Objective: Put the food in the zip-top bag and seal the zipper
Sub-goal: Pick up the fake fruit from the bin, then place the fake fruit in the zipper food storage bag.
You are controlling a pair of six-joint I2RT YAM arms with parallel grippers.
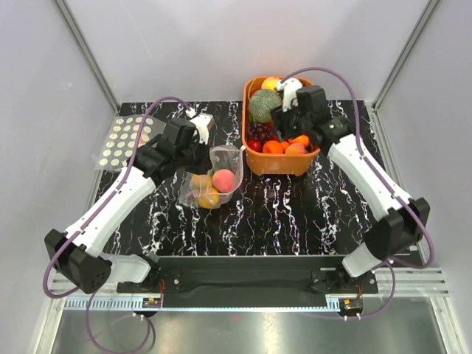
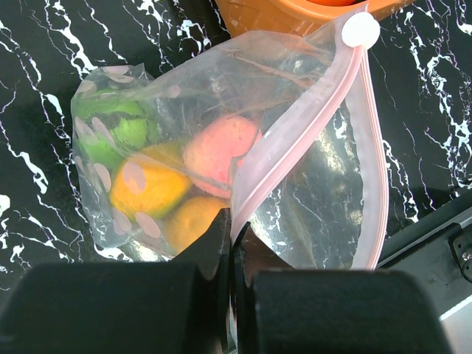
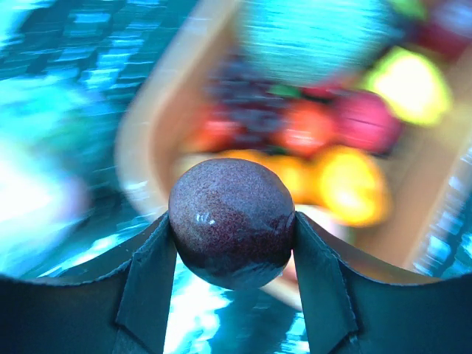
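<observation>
The zip-top bag (image 1: 214, 181) lies mid-table, its mouth held up and open toward the basket. Inside are a pink fruit (image 2: 221, 151), orange fruits (image 2: 147, 188) and a green one (image 2: 122, 133). My left gripper (image 2: 234, 228) is shut on the bag's mouth edge, pinching the pink zipper (image 2: 295, 140); a white slider tab (image 2: 361, 30) sits at the strip's far end. My right gripper (image 3: 234, 236) is shut on a dark purple round fruit (image 3: 232, 214), held over the orange basket (image 1: 284, 164). The right wrist view is blurred behind the fruit.
The basket holds a green melon (image 1: 264, 105), dark grapes (image 1: 258, 131) and orange fruits (image 1: 274, 147). A second clear bag with cream dots (image 1: 125, 140) lies flat at the back left. Grey walls and metal posts close in the table's sides and back.
</observation>
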